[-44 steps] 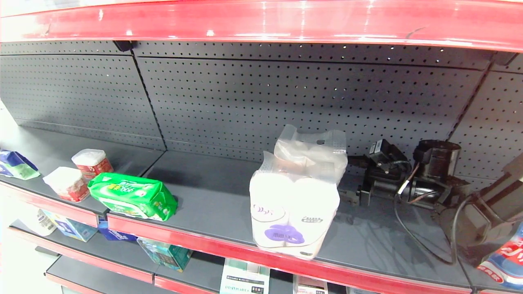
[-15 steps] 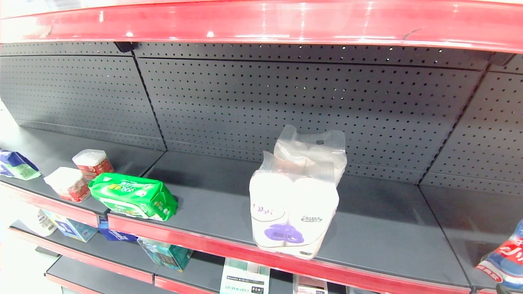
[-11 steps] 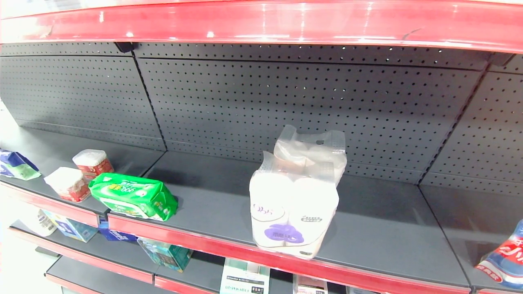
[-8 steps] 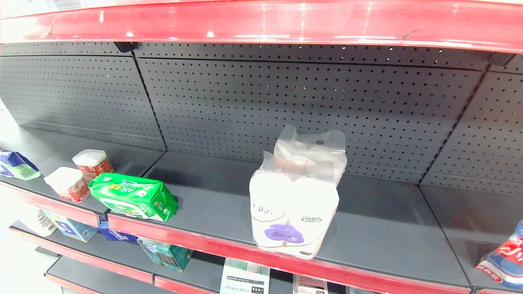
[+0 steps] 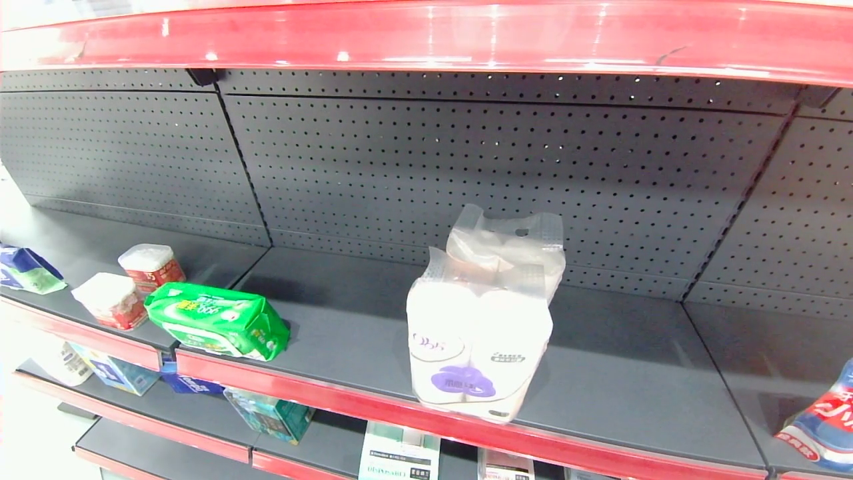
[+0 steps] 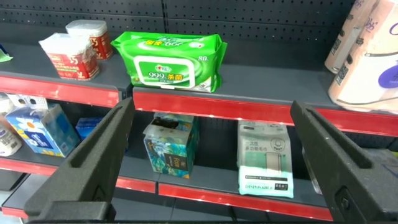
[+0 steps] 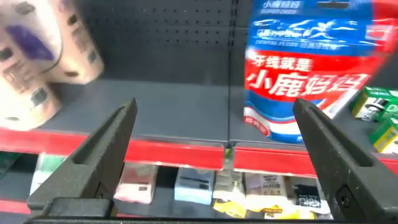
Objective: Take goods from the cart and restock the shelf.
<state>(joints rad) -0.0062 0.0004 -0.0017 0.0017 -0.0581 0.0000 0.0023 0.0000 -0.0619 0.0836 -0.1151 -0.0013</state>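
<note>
Two grippers: my left gripper (image 6: 212, 109) and my right gripper (image 7: 214, 106) both have their fingers spread wide, with nothing between them.
Change: about three seconds ago my right gripper lay on the shelf (image 5: 626, 373) just right of the rolls (image 5: 480, 333). It has since drawn back off the shelf, and for the last second nothing up there has moved.
Rolls: the pack stands upright by itself at the front of the shelf, its base just over the red lip (image 5: 333, 395). It is well apart from the wipes (image 5: 216, 327) on its left and the bag (image 5: 820, 420) at the far right.
Left gripper: it hangs in front of the shelf, facing the lip below the wipes and touching nothing.
Right gripper: it faces the shelf front between the rolls and the bag, clear of both.
Other stock: two tubs (image 5: 110, 300) stand left of the wipes.
Meaning: I judge the rolls delivered, since they are let go and standing unaided. That makes this placing finished, and both my grippers are free for the next item from the cart.
Risk: the pack is soft and sits close to the edge, so I think a brush from my arm on the next delivery could tip it off. There is bare shelf to its right for what comes next.
</note>
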